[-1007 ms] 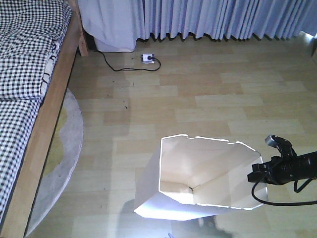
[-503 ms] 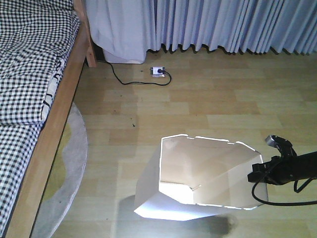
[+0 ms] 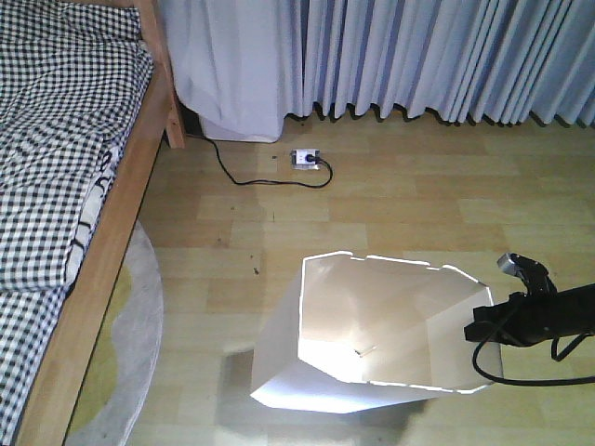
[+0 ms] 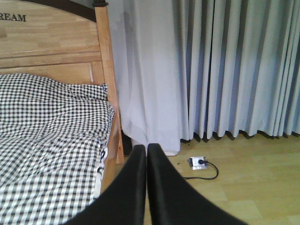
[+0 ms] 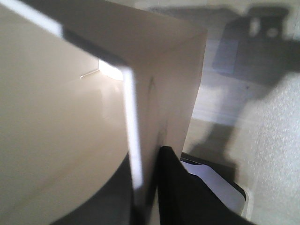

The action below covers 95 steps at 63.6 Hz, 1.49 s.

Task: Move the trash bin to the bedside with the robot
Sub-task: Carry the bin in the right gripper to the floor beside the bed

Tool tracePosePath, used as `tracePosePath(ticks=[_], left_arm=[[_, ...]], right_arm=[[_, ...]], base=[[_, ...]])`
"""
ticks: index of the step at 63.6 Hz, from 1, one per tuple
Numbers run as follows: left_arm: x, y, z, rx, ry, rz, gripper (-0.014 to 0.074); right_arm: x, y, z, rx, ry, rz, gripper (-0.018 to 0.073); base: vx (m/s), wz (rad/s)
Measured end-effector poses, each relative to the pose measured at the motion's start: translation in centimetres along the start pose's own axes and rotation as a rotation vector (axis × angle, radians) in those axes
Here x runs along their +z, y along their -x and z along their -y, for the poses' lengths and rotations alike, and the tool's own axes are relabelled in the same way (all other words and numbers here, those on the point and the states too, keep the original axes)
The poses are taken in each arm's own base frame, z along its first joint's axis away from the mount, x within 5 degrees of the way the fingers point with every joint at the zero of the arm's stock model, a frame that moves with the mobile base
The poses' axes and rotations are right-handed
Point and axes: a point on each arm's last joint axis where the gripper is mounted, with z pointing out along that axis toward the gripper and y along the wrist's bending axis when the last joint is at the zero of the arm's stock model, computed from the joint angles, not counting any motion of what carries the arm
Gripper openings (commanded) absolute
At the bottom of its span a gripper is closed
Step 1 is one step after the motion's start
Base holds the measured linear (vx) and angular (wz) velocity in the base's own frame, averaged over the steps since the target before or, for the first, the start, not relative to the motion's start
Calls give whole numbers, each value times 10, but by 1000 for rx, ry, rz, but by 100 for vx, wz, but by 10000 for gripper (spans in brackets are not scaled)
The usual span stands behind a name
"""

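White plastic trash bin [image 3: 372, 311]: faceted, octagonal notched rim, tapering downward; mouth open to the front camera, near the bottom centre of that view, over the floor.
Bin against bed: well apart from the light brown wooden bed frame [image 3: 102, 269]; bare floor and the edge of a pale round rug [image 3: 130, 353] lie between them.
Bedding: black-and-white checked cover [image 3: 56, 139], rumpled, filling the left side of the front view; the wrist view shows it running up to a wooden headboard [image 4: 51, 47] and post [image 4: 105, 70].
Right gripper [image 3: 485, 325]: small, black, on a thin black arm [image 3: 558, 316] reaching in from the right edge; a black cable [image 3: 493, 372] loops below it.
Right grip: fingers clamped on the bin's right wall at the rim; in the wrist view one dark finger [image 5: 178, 187] lies outside the wall and a dark shape sits inside, rim edge between.
Left gripper [image 4: 146, 146]: black fingers pressed together, nothing between them, pointing toward the bed corner and curtain.
Backdrop: grey-blue pleated curtain [image 3: 418, 56] down to the floor, a white drape [image 3: 232, 65] beside the bedpost.
Floor: light wood planks [image 3: 390, 214]; white power strip [image 3: 306, 159] near the curtain hem, black cord [image 3: 242, 177] trailing toward the bedpost.
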Motion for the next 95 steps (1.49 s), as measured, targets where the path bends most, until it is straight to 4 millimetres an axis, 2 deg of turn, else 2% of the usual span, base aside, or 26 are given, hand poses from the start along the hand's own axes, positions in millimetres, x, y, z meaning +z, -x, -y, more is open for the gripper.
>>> tracePosePath(ticks=[95], left_arm=[[0,0,0,0,0,0,-6]], right_arm=[[0,0,0,0,0,0,-5]], base=[[30,-1]])
